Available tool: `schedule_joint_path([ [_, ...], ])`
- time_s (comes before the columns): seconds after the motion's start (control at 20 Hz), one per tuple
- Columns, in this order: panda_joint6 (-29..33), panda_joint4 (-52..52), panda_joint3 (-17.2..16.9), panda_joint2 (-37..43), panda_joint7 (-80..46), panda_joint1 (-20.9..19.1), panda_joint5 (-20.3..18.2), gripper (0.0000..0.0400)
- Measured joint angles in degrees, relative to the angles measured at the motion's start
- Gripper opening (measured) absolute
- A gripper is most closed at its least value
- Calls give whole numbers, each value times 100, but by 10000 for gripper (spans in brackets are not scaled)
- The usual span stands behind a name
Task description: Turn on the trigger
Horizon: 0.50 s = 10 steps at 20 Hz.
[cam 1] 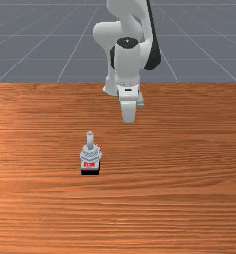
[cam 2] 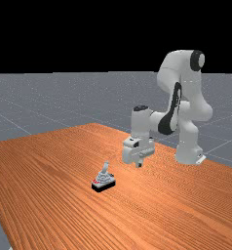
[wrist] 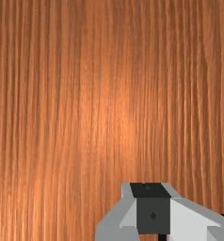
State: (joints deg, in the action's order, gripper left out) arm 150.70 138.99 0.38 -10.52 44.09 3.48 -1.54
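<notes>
1 trigger point(cam 1: 90, 153) on tbl point(cam 1: 189, 208), stick up | hand point(cam 2: 139, 164) abv tbl, well apart | opening/hold: can't tell

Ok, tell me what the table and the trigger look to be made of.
The table looks like wood, perhaps varnished: orange-brown, streaky grain, soft bright sheen. The trigger could be smooth plastic or painted metal, its body pale grey with a red marking; its black base may be matt plastic or rubber, dark without highlights.

Arm point(cam 2: 188, 83) bent, w/ tool point(cam 2: 139, 164) pointing dwn, well below elbow point(cam 2: 179, 59), far view's rt.
</notes>
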Motion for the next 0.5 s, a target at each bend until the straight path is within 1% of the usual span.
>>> schedule_joint_path([
  [0.1,-6,8,-39,7,420,-153,-29,0],
  [0.15,4,15,-115,10,138,-166,-47,0],
  [0.2,-85,-16,-30,-6,375,-350,-711,0],
  [0.3,-168,-65,-72,-29,786,-543,-889,0],
  [0.35,-1,-12,-433,-10,-149,-305,230,0],
  [0.45,-16,-42,-412,-28,312,-523,-87,0],
  [0.5,-20,-57,-443,-39,388,-571,-83,0],
])
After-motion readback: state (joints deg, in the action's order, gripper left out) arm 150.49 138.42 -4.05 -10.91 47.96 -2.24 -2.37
